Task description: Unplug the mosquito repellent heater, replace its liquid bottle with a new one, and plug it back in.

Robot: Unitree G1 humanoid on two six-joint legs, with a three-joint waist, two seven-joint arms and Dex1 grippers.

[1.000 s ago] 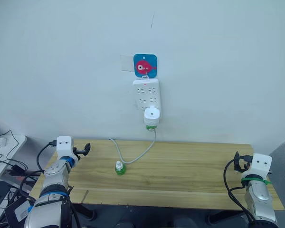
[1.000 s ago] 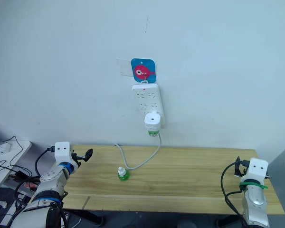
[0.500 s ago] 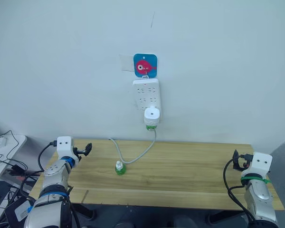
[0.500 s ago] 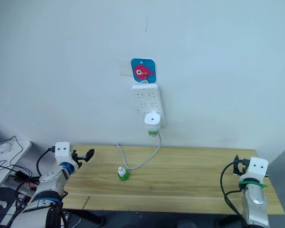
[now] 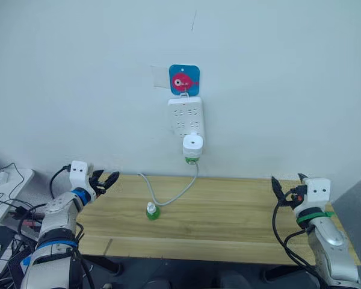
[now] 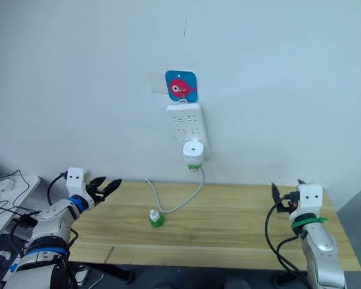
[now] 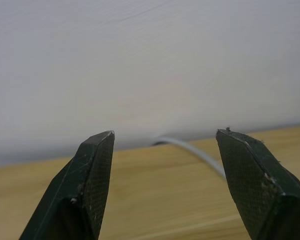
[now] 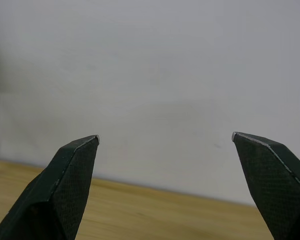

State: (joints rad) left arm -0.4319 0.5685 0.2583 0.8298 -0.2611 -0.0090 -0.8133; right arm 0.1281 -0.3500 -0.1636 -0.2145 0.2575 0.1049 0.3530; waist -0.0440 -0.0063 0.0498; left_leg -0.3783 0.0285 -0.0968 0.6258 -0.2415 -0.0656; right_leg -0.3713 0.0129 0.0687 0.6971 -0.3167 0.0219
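The white mosquito repellent heater (image 5: 192,146) is plugged into the lowest socket of a white power strip (image 5: 186,117) hanging on the wall, with a green liquid bottle (image 5: 192,160) fitted under it. A second small green bottle (image 5: 151,212) with a white cap stands upright on the wooden table (image 5: 228,217), left of centre. My left gripper (image 5: 109,179) hovers open over the table's far left corner, well left of that bottle. My right gripper (image 5: 278,188) is open above the table's right end. Both wrist views show wide-spread fingers (image 7: 92,170) (image 8: 72,165) with nothing between them.
A grey cable (image 5: 171,196) runs from the power strip down onto the table behind the standing bottle. A blue and pink hook plate (image 5: 184,80) holds the strip on the white wall. A side surface with cables (image 5: 3,177) sits off the table's left edge.
Both arms rose and swung inward: the left gripper now points over the left corner, the right gripper has come further in over the table's right end. The heater and bottles have not moved.
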